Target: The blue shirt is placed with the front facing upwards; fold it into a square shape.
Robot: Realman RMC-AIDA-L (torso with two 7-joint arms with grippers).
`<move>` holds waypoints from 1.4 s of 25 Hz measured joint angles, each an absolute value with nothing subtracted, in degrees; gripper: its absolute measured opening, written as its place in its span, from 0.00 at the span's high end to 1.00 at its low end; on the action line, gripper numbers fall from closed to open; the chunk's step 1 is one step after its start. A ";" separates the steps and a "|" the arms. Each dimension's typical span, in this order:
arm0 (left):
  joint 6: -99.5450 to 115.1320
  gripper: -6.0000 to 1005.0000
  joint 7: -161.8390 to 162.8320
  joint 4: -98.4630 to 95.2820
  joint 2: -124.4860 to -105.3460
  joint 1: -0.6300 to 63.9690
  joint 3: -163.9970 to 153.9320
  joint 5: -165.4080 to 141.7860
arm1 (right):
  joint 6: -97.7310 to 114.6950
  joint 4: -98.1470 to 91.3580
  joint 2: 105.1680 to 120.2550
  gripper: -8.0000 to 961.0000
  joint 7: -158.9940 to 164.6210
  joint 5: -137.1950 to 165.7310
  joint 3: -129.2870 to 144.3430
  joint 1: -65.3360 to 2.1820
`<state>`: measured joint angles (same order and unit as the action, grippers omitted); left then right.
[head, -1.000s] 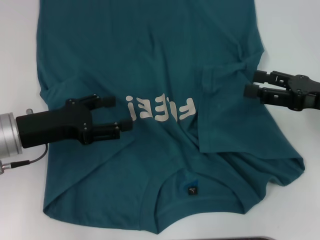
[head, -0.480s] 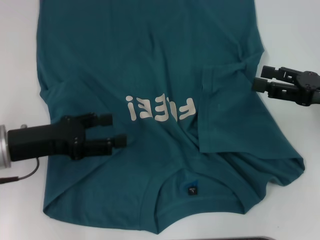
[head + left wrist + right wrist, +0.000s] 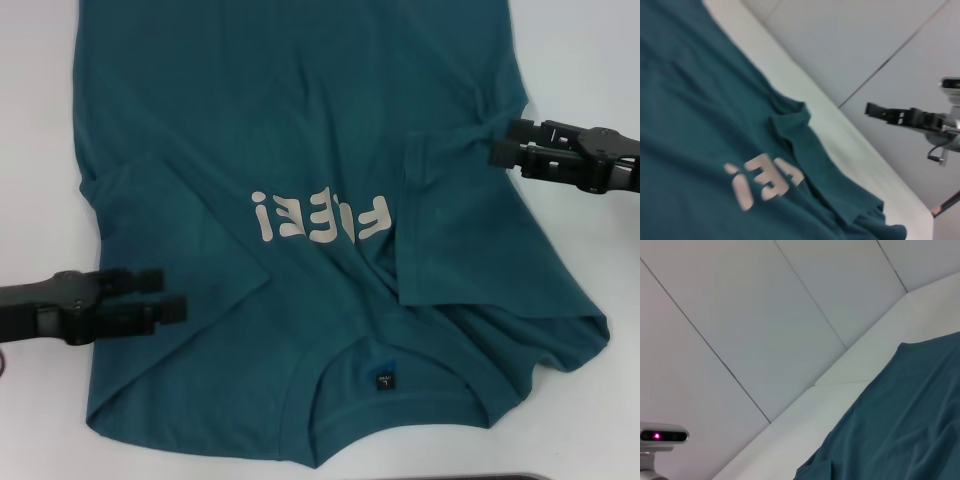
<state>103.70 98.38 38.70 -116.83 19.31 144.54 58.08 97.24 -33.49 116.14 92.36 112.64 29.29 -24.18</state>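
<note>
Presently, blue shirt (image 3: 300, 150) spread on white table (image 3: 590, 60), left gripper (image 3: 165, 295) parted (empty), right gripper (image 3: 505, 142) parted beside folded sleeve (image 3: 450, 215).

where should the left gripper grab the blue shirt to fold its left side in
Probably at the outer edge of the left side, coming in from the robot's left side. The blue shirt lies flat there, and the left sleeve, like the right sleeve, is already folded over the body. The left gripper, open, hovers over the left sleeve near the shirt's edge.
</note>
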 joint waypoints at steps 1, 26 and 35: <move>103.78 0.10 99.52 39.36 -116.76 19.04 144.58 57.78 | 97.18 -33.56 116.21 0.05 92.36 112.64 29.28 -24.35; 111.49 0.10 113.31 51.33 -115.97 14.32 150.49 42.86 | 95.01 -33.93 115.61 0.05 92.37 112.59 27.58 -27.30; 109.95 0.10 115.00 50.91 -116.29 14.83 150.09 39.03 | 94.91 -33.93 115.34 0.05 92.39 112.59 27.50 -27.75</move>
